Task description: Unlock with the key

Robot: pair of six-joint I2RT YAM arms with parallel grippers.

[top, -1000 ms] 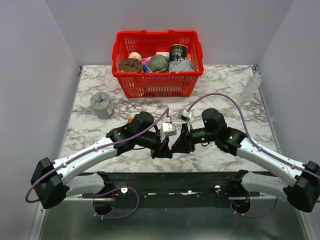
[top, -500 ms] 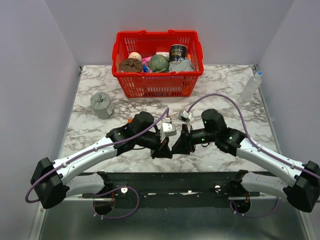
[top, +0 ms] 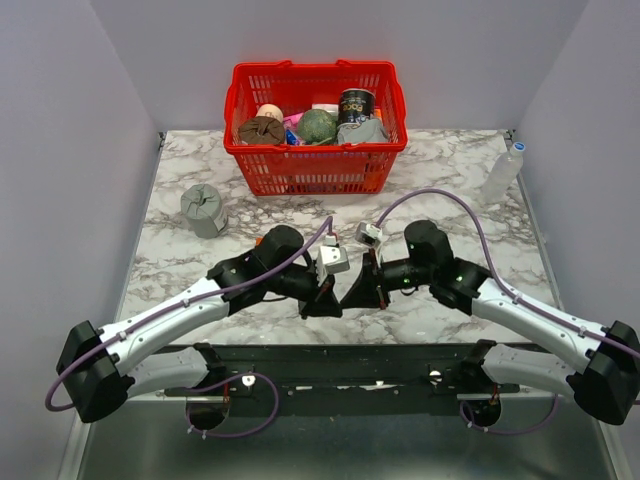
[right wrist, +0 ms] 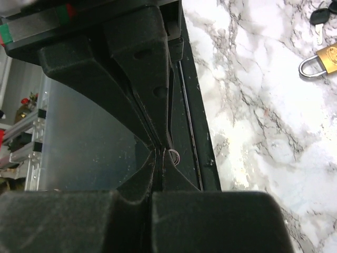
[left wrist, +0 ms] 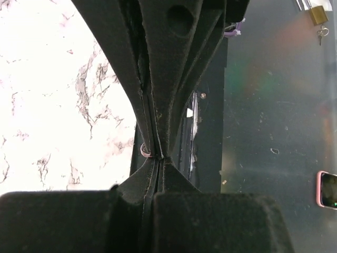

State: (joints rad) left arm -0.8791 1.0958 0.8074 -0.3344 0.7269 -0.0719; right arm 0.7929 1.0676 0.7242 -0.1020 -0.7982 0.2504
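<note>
- Marbled white table [top: 450, 170] between plain grey walls.
- Key [right wrist: 318, 23] flat on the marble, black head close to the top corner of the right wrist view, short blade pointing toward the brass padlock [right wrist: 322, 59] — just beside its shackle; touching or not, cannot tell.
- Held by neither arm, and well apart from both sets of fingertips.
- Right gripper [right wrist: 157, 158] well apart from the padlock, lower and to the left of it in that view, over the table's black rail [right wrist: 192, 132], fingers pressed together.
- Left gripper [left wrist: 156, 163] meeting it tip to tip, fingers likewise pressed together.
- Thin wire ring [right wrist: 174, 156] poking out right at that meeting point — impossible to tell which pair pinches it.
- Red basket [top: 312, 68] of odds and ends at the table's far side; padlock not made out from overhead, so spacing from it cannot be told.
</note>
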